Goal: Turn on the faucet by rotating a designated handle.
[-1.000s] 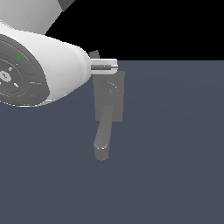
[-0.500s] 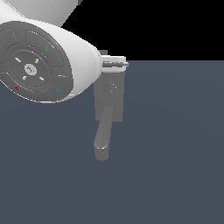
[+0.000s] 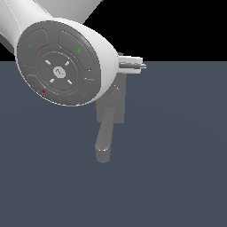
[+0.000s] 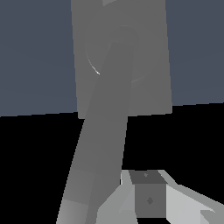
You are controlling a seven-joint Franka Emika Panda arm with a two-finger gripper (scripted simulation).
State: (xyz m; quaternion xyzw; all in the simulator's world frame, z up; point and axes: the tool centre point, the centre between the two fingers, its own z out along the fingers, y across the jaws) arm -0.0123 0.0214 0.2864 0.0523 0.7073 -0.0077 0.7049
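The grey faucet stands on the dark floor, its flat base plate (image 3: 119,108) partly behind my arm. Its thick handle (image 3: 105,135) runs toward the camera and ends in a rounded tip. My gripper (image 3: 142,63) pokes out past the arm on the exterior view's right, above the plate's top edge, and its fingers lie close together. In the wrist view the plate (image 4: 146,65) fills the upper middle and the handle (image 4: 103,131) crosses it. One finger (image 4: 148,199) shows beside the handle, and the other is hidden. The handle can be made out in both views.
A large white arm link (image 3: 62,62) with a round grey end cap fills the upper part of the exterior view's left and hides part of the faucet's plate. Dark blue-grey floor (image 3: 177,168) surrounds the faucet.
The arm link has swung toward the exterior view's right and looms larger. The gripper fingers have shifted right along the plate's top edge. The faucet has not moved.
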